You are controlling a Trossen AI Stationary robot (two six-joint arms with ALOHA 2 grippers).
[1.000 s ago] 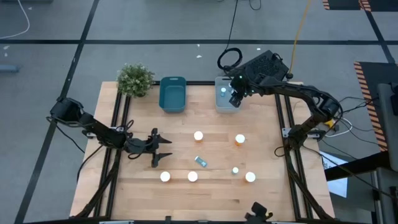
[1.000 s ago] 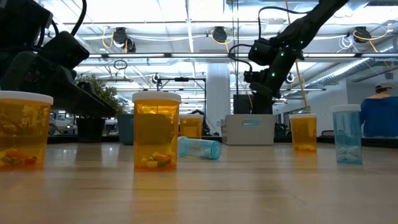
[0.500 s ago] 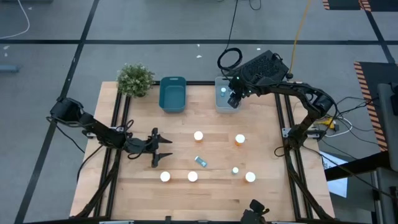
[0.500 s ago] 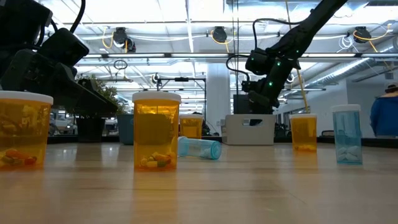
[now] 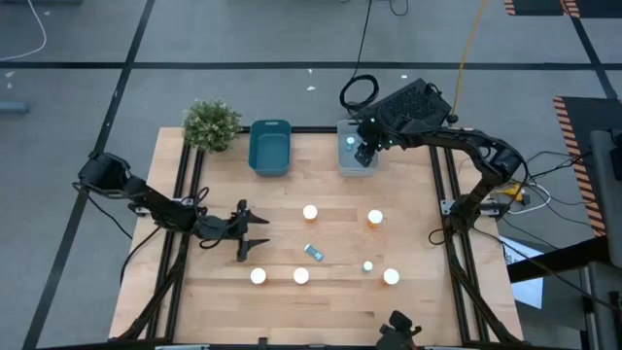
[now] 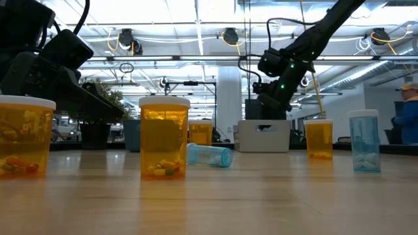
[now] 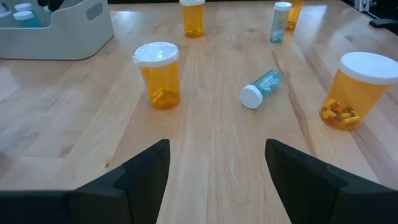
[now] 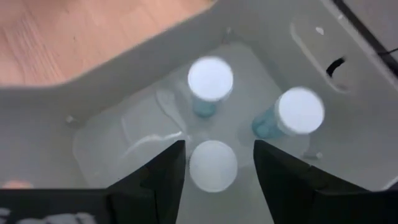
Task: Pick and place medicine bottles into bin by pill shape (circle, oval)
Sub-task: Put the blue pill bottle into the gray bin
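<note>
My right gripper (image 5: 362, 154) hangs over the grey bin (image 5: 342, 167) at the table's far edge, open. In the right wrist view its fingers stand on either side of a white-capped pale teal bottle (image 8: 213, 165) standing in the bin (image 8: 124, 74). Two more teal bottles (image 8: 210, 79) (image 8: 300, 111) stand there. My left gripper (image 5: 260, 233) waits open, low over the table's left half. Amber bottles (image 5: 310, 212) (image 5: 375, 218) (image 5: 258, 276) stand upright on the wood. One teal bottle (image 5: 312, 252) lies on its side and another (image 5: 367, 265) stands.
A dark teal bin (image 5: 255, 156) sits left of the grey one, with a small plant (image 5: 211, 123) at the far left corner. More amber bottles (image 5: 301, 276) (image 5: 391, 277) stand near the front edge. A person shows in the room behind the table (image 6: 406, 117).
My right gripper has gone down toward the grey bin and shifted a little toward the table's left edge. The bottles on the table have stayed where they were.
</note>
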